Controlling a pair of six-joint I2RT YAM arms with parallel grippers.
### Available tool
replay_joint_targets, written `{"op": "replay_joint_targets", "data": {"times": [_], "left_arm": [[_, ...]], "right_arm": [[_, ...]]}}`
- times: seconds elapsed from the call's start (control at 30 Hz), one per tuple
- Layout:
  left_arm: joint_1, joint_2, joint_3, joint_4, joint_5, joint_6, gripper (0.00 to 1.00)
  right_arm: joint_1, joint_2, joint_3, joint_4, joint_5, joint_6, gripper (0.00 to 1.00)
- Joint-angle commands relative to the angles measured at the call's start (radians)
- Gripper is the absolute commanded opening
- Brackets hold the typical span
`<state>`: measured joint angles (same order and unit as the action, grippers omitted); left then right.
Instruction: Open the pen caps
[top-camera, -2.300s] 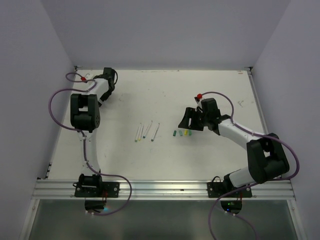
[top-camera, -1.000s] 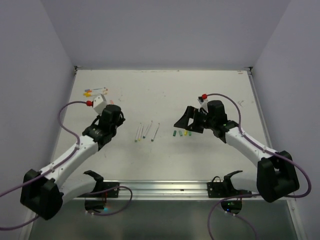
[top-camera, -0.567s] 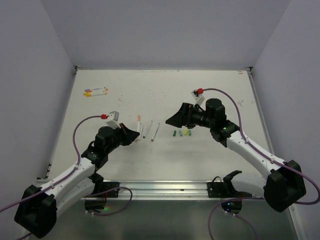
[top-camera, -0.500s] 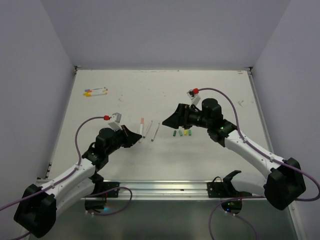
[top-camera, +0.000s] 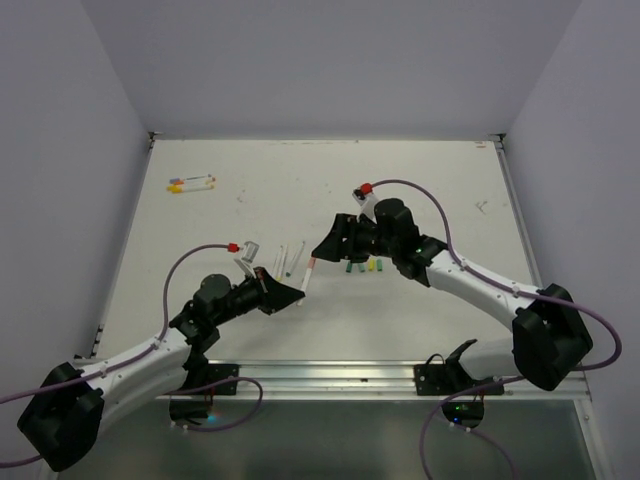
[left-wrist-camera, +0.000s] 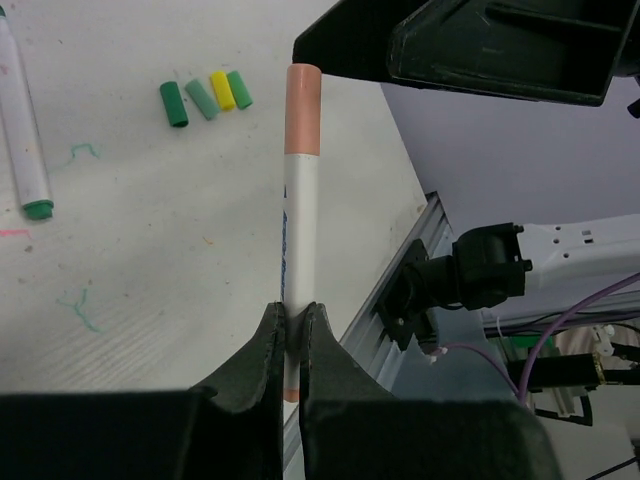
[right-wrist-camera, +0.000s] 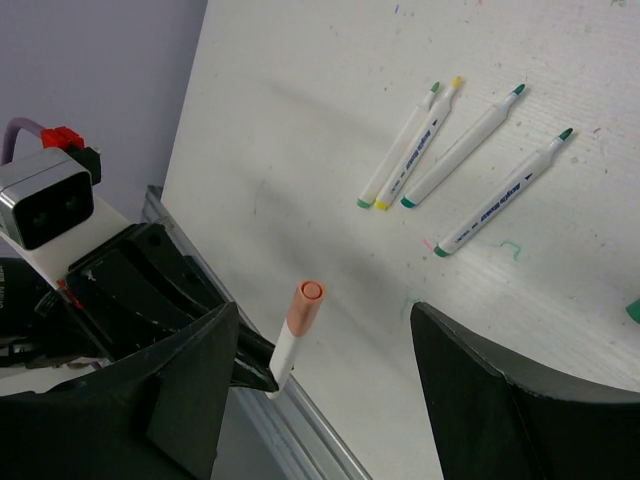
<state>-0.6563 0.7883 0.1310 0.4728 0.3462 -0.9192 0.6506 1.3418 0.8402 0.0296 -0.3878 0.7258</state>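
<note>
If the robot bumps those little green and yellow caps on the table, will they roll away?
Probably: the caps are short round tubes lying on their sides, so a nudge could roll them. They look tiny, so likely light and easy to scatter. They lie close together, so one may knock its neighbours.

Table: four uncapped pens, four caps, a few further pens far-left.
</note>
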Motion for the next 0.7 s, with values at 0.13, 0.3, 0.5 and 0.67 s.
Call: {"op": "replay_joint_targets", "data": {"times": [0.13,0.3,0.5,0.67], "left_arm": [[-0.02,0.034,-0.011,0.182,0.053,-0.081,0.0],[-0.023,0.035,-0.001,0.176,0.057,-0.076,0.0],[-0.023,0.038,0.006,0.153,0.05,-0.064,0.0],[-0.023,0.052,0.012,0.161,0.043,-0.066,0.0]], "right_arm": [[0.029,0.043,0.056,0.056,0.038,0.011,0.69],[0.046,0.076,0.056,0.09,0.04,0.02,0.58],[0.064,0.105,0.071,0.107,0.04,0.029,0.46],[0.083,0.117,0.06,0.142,0.04,0.047,0.39]]}}
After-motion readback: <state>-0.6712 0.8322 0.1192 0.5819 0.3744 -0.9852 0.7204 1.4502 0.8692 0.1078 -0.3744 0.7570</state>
